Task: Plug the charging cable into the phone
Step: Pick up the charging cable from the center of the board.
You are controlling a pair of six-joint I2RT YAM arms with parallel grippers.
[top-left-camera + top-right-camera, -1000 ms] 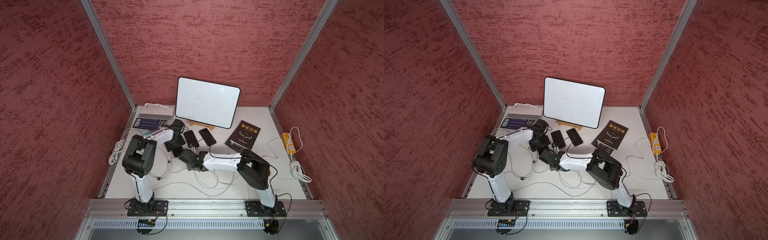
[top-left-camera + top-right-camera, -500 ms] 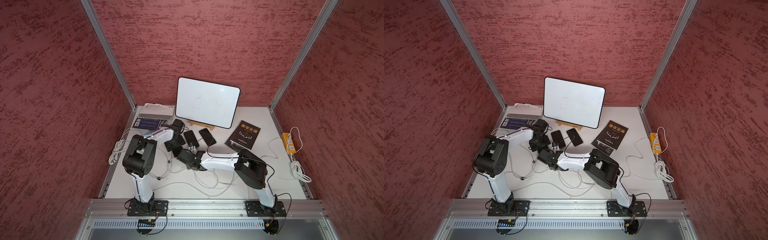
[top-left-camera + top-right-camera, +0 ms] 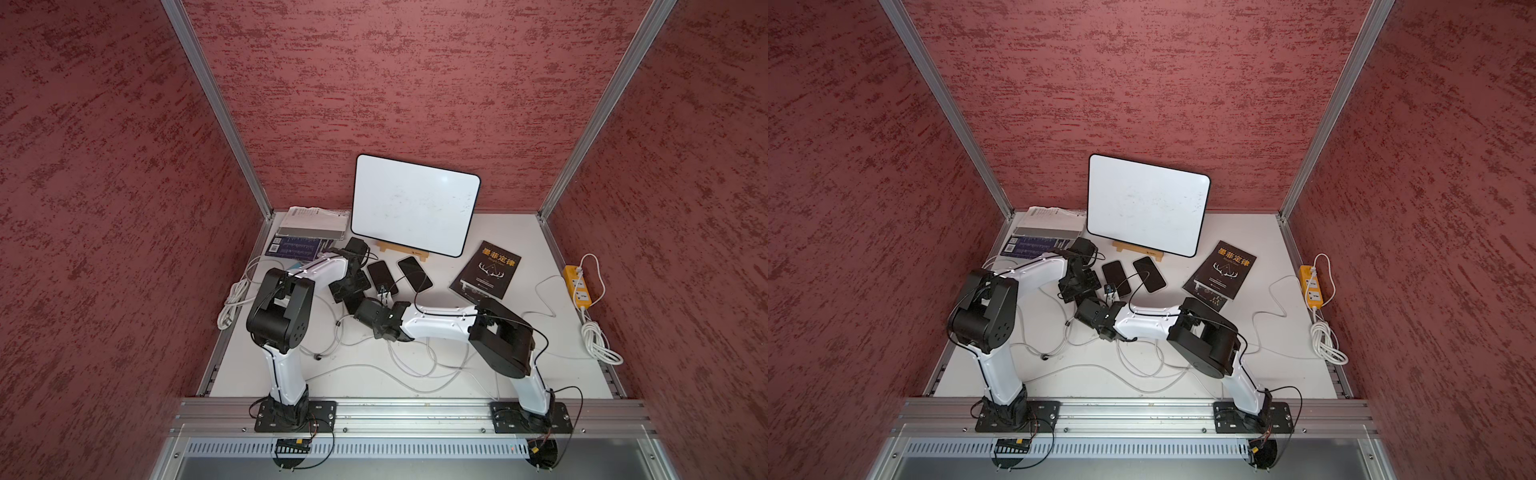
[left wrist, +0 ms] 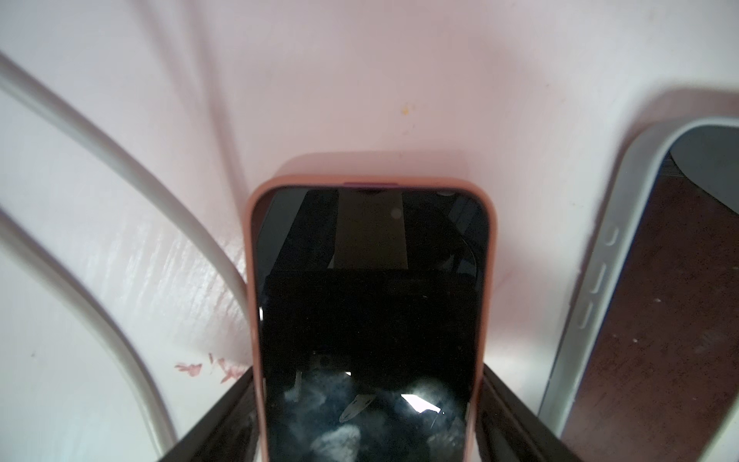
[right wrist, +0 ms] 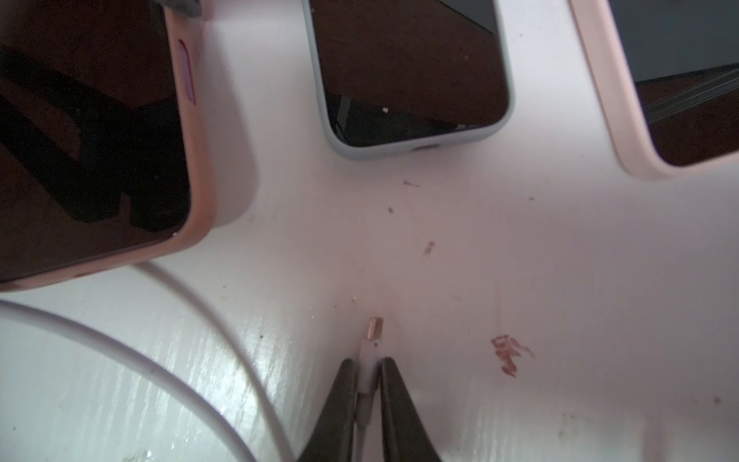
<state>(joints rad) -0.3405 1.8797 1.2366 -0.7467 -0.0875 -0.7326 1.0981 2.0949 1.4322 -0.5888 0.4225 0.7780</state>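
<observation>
Right claw (image 5: pixel 368 365) clenched on the charging cable (image 5: pixel 375 330) at its plug; left claw (image 4: pixel 368 374) grasping the phone (image 4: pixel 372 304).
Only my right wrist view shows the pinch. The white plug body is squeezed between my two black fingers, its metal tip bare and low over the desk (image 5: pixel 560 280). The plug is apart from the salmon-cased phone's lower corner and from a grey-cased phone (image 5: pixel 412 72); a pale-cased phone (image 5: pixel 680 80) lies beyond. Only my left wrist view shows the phone flat, screen up and dark, with a finger against each long side. In both top views my left wrist hides part of it. Those views add the whiteboard (image 3: pixel 415 203), book (image 3: pixel 488 270), power strip (image 3: pixel 577 286) and loose cable loops.
</observation>
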